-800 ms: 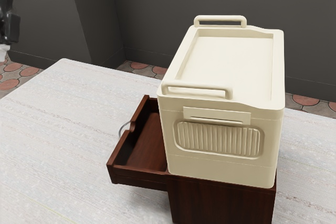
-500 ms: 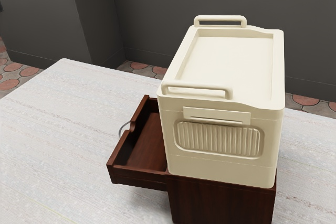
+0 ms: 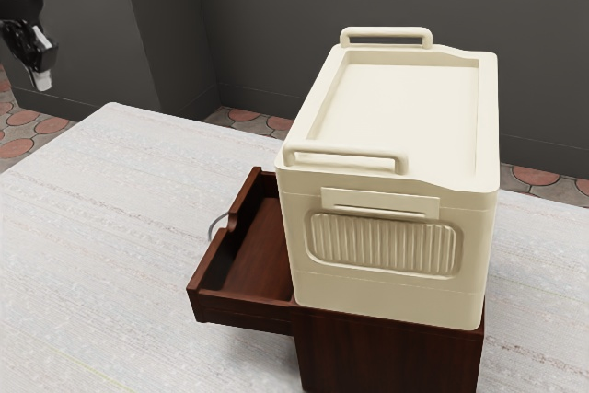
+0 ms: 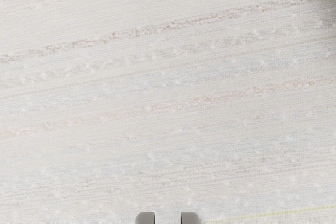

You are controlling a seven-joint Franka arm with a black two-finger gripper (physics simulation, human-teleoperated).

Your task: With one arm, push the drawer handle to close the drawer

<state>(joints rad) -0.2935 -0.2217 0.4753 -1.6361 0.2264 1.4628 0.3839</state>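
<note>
Hanging clear of the open drawer (image 3: 210,266), the spread end effector (image 3: 42,82) likely has room to approach the handle (image 3: 212,226).

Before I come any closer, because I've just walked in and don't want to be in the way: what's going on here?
I'm here to push the drawer shut by its handle. It stands pulled out of the dark cabinet, under a cream box. My gripper is open, holding nothing, and hangs well clear of the handle.
</note>
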